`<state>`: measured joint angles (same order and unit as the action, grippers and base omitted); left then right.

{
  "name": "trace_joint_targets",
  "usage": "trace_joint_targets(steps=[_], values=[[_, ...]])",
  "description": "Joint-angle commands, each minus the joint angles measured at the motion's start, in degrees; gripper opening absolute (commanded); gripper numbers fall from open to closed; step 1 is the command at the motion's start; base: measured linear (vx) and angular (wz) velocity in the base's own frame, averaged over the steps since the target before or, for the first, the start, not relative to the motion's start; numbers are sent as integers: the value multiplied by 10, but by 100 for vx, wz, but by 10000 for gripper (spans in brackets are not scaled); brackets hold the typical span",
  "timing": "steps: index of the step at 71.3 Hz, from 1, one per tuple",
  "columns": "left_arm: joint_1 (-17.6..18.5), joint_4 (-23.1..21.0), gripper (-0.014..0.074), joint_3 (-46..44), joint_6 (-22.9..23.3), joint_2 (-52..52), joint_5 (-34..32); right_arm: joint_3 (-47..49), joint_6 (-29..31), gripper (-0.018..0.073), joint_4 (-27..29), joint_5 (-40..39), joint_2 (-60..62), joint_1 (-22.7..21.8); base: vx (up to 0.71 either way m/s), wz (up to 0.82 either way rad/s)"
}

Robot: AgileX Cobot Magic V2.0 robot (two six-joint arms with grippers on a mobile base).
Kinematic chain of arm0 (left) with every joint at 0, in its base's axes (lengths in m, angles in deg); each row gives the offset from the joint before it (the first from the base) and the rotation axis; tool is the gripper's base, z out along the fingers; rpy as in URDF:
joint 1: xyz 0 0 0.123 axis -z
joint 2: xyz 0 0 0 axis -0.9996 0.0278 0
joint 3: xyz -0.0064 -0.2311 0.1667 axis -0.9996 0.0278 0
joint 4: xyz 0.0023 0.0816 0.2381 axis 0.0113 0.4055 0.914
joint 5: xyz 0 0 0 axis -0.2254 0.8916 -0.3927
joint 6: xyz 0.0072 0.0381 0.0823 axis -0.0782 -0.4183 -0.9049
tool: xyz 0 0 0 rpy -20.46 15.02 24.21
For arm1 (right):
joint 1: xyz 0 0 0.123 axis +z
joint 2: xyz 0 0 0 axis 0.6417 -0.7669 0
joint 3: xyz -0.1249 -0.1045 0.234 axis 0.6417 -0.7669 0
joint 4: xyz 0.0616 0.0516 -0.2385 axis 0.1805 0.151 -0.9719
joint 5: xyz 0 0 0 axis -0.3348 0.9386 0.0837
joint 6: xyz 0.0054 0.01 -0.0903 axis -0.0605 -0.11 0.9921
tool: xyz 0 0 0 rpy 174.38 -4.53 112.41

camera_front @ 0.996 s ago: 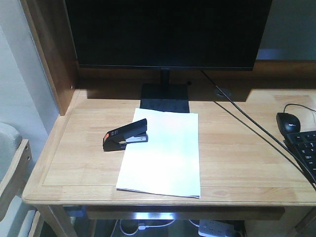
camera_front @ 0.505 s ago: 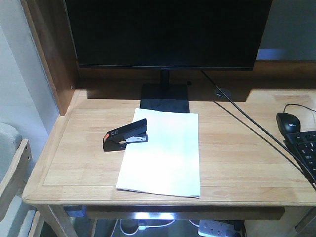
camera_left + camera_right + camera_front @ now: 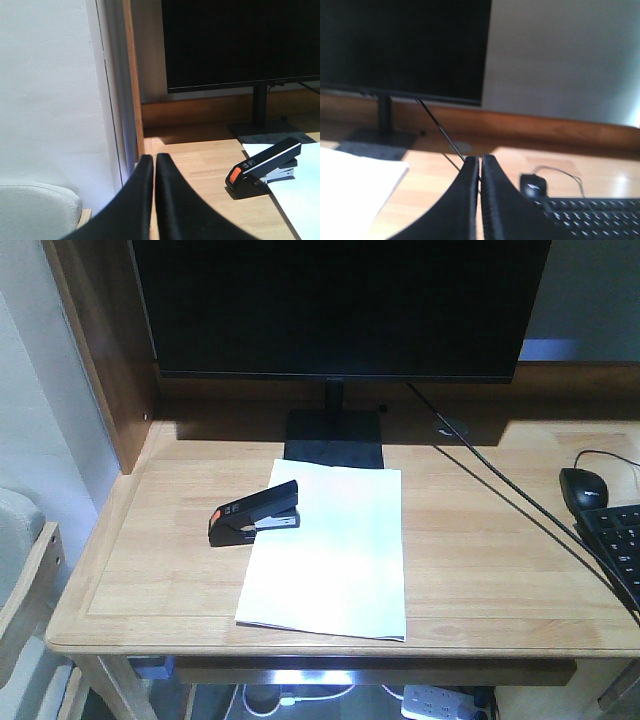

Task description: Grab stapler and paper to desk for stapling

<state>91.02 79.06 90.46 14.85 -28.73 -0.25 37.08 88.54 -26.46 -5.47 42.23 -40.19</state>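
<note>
Left tool point(image 3: 154, 159) and right tool point(image 3: 480, 161) both pressed together, empty, touching nothing.

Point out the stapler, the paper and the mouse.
stapler point(image 3: 254, 514), front-facing view, middle of its black body.
paper point(image 3: 330, 555), front-facing view, centre of the top sheet.
mouse point(image 3: 584, 486), front-facing view, top of its black shell.
</note>
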Motion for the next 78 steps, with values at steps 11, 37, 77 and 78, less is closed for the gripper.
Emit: trace_joint_targets(steps=[11, 37, 77, 78], values=[[0, -1, -6, 6, 5, -8, -41, -49, 17, -10, 34, -39, 64, 10, 0, 0], [0, -1, -6, 6, 5, -9, -41, -49, 3, -10, 19, -35, 64, 10, 0, 0], [0, -1, -6, 6, 5, -9, -41, -49, 3, -10, 20, -35, 63, 8, 0, 0], [0, -1, -6, 6, 5, -9, -41, -49, 3, -10, 20, -35, 63, 8, 0, 0]])
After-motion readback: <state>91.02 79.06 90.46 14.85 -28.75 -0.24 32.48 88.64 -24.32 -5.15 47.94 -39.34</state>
